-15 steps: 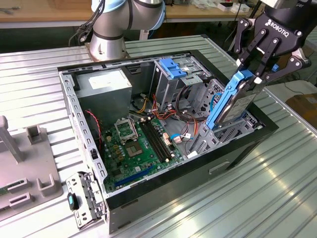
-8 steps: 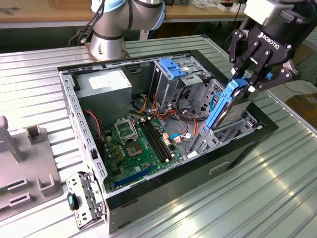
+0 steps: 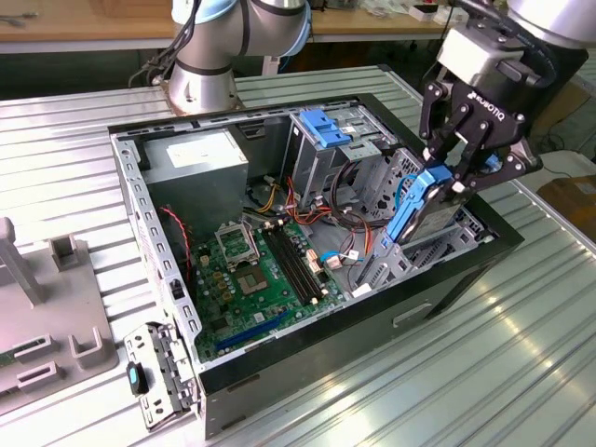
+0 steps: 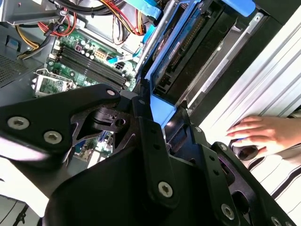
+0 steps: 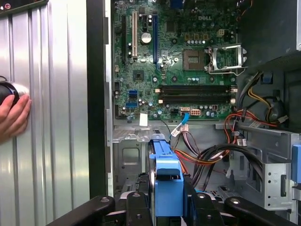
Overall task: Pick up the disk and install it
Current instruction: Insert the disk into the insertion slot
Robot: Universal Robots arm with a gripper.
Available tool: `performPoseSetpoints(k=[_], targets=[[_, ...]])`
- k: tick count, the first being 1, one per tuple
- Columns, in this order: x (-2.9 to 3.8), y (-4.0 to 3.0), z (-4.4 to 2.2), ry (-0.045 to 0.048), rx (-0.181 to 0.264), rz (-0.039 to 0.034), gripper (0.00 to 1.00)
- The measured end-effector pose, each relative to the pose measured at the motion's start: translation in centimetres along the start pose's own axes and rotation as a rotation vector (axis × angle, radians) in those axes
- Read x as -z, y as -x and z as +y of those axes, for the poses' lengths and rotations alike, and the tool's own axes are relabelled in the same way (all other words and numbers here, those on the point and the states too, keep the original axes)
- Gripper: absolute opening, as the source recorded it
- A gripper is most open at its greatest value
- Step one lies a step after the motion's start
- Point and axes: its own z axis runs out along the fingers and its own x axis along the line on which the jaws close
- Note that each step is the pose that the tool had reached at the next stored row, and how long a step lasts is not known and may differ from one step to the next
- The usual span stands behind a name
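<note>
My gripper (image 3: 453, 175) is shut on the disk (image 3: 421, 209), a grey drive in a bright blue carrier rail. It holds the disk on edge and tilted, over the drive bay at the exterior view's right end of the open computer case (image 3: 447, 289). The disk's lower end is down among the bay's metal brackets. In the second wrist view the black fingers (image 4: 141, 110) clamp the blue rail (image 4: 162, 110), and the disk's dark body (image 4: 188, 61) runs away from them. The first wrist view shows the blue carrier (image 5: 168, 181) edge-on between the fingers (image 5: 138, 207).
Inside the case are a green motherboard (image 3: 251, 270), a power supply (image 3: 196, 158), an upright drive cage with a blue top (image 3: 326, 130) and loose cables (image 3: 349, 219). A person's hand (image 4: 263, 132) rests on the ribbed table beside the case. A grey fixture (image 3: 56, 317) sits at the exterior view's left.
</note>
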Motion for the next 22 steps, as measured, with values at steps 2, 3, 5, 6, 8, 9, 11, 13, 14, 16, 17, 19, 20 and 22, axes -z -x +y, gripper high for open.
performPoseSetpoints(k=[2, 3, 5, 6, 8, 9, 11, 13, 14, 16, 17, 19, 20, 22], targets=[[-0.59, -0.01, 0.02, -0.0001, -0.001, -0.0001, 0.36], [-0.92, -0.01, 0.03, -0.0001, -0.002, -0.0001, 0.36], [-1.31, -0.02, 0.04, -0.0001, -0.003, -0.0002, 0.36], [-1.65, -0.02, 0.04, -0.0001, -0.004, -0.0002, 0.36], [-2.02, -0.03, 0.05, -0.0001, -0.004, -0.0002, 0.36], [-2.60, -0.03, 0.06, -0.0001, -0.005, -0.0002, 0.36], [-2.92, -0.04, 0.07, -0.0001, -0.006, -0.0002, 0.36], [-3.56, -0.05, 0.08, -0.0001, -0.007, -0.0001, 0.36], [-3.77, -0.05, 0.08, -0.0001, -0.007, -0.0003, 0.36], [-3.83, -0.05, 0.09, -0.0001, -0.007, 0.0000, 0.36], [-3.83, -0.05, 0.09, -0.0001, -0.007, 0.0001, 0.36], [-3.84, -0.05, 0.09, -0.0002, -0.007, 0.0000, 0.36], [-3.85, -0.05, 0.09, -0.0001, -0.007, -0.0001, 0.36], [-3.85, -0.05, 0.09, -0.0001, -0.007, -0.0002, 0.38]])
